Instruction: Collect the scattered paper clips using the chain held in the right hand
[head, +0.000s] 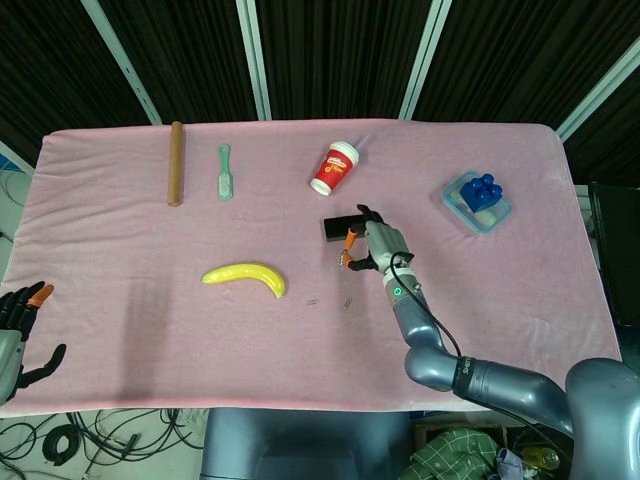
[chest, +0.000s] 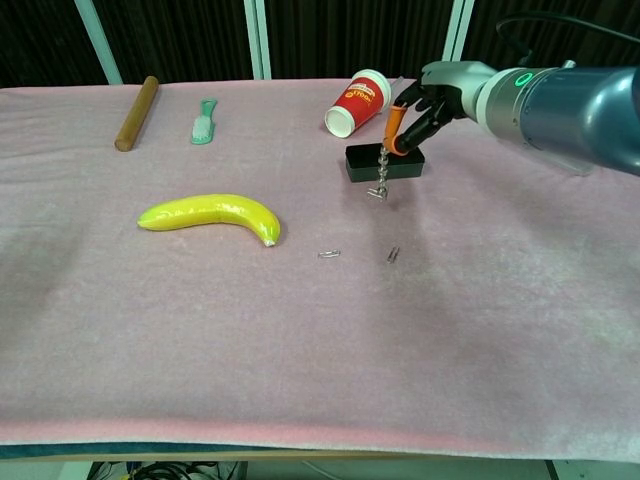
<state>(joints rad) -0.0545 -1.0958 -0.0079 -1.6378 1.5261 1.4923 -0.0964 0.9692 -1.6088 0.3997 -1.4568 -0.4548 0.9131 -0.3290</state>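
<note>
My right hand (chest: 425, 108) (head: 372, 243) pinches a short metal chain (chest: 380, 172) that hangs down in front of a small black box (chest: 384, 163) (head: 340, 228). A clip or two cling to the chain's lower end (chest: 376, 192), above the pink cloth. Two paper clips lie on the cloth nearer the front: one (chest: 329, 254) (head: 313, 301) and another (chest: 392, 255) (head: 347, 302) to its right. My left hand (head: 22, 322) stays at the table's left front edge, fingers spread, holding nothing.
A yellow banana (chest: 212, 215) lies left of the clips. A red paper cup (chest: 359, 102) lies tipped behind the black box. A wooden rod (chest: 136, 113) and a green brush (chest: 204, 121) are at the far left. A blue tub of blocks (head: 476, 201) is at the right.
</note>
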